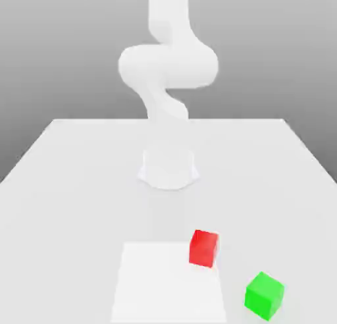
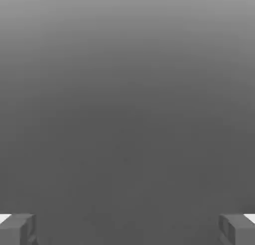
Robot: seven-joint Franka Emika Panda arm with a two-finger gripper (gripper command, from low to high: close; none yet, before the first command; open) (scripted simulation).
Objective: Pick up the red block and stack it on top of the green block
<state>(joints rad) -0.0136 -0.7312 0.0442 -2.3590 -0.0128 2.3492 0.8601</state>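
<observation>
The red block (image 1: 203,249) sits over the right-hand edge of the white square (image 1: 169,283), with bare surface (image 1: 79,217) between it and the green block (image 1: 264,296), near the exterior view's right (both blocks are turned askew). The gripper (image 2: 127,230) is wide open and empty.

On the pale table (image 1: 79,211) lie a red block (image 1: 203,249), a green block (image 1: 264,296) and a white square (image 1: 168,283)

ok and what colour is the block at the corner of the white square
Red, clearest in the exterior view.
</observation>
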